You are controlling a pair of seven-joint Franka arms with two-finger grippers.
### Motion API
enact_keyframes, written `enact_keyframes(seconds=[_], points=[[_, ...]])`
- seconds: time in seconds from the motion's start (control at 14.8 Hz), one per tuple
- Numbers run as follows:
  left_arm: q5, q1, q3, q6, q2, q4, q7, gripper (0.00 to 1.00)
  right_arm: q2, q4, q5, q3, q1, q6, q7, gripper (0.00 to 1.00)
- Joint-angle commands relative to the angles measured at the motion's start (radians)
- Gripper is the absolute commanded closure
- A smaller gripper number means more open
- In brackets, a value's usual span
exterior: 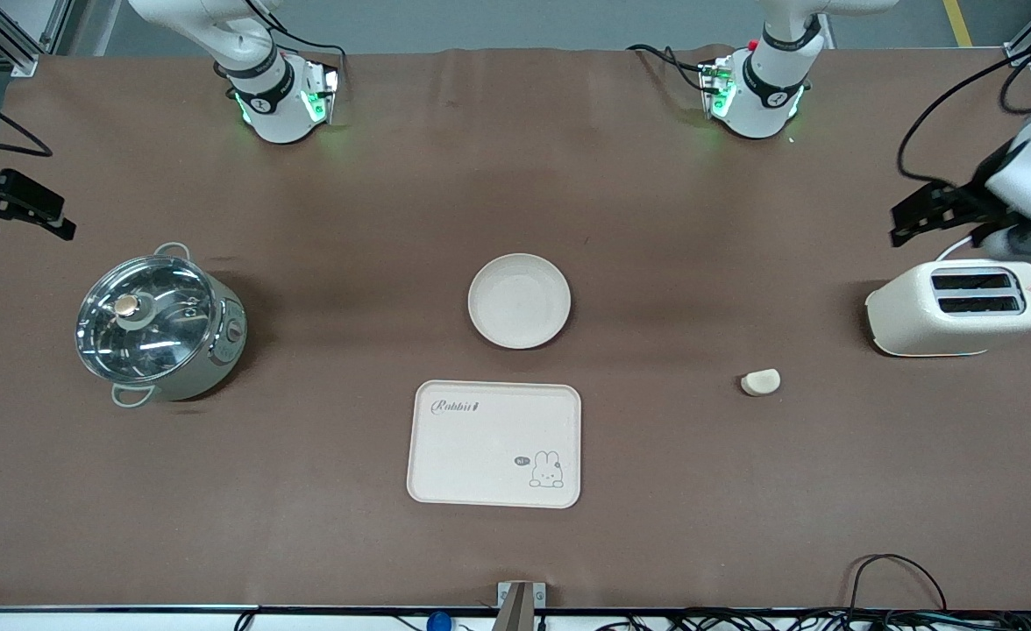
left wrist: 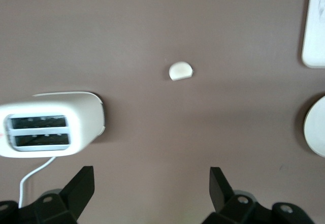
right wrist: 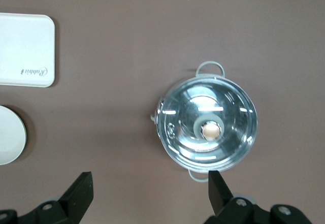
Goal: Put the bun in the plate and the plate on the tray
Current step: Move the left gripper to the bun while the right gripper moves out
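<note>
Both plate [exterior: 519, 301] and tray [exterior: 494, 443] hold nothing.

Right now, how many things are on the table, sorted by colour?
Cream or off-white: 4 - bun, plate, tray, toaster
Silvery with a glass lid: 1 - electric cooking pot
Total: 5

Bare tabletop [exterior: 656, 219] lying all around bun [exterior: 760, 382], toaster [exterior: 958, 307] standing near it toward the left arm's end, plate [exterior: 519, 301] sitting apart.
</note>
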Motion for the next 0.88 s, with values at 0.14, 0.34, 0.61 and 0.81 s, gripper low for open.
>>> enact_keyframes(seconds=[0.14,0.34,0.61,0.81], points=[[0.006,0.001,-0.028,0.252,0.272,0.019,0.018,0.0,0.088,0.012,0.027,-0.001,0.085,0.066,0.06,0.0],[0.008,-0.004,-0.03,0.412,0.41,0.003,0.047,0.0,0.151,0.014,0.065,-0.001,0.125,0.126,0.06,0.0],[0.036,-0.004,-0.04,0.601,0.527,-0.056,0.047,0.0,0.233,0.014,0.12,-0.001,0.152,0.192,0.06,0.0],[0.037,0.001,-0.048,0.74,0.528,-0.151,0.047,0.0,0.296,0.014,0.171,-0.001,0.169,0.209,0.06,0.0]])
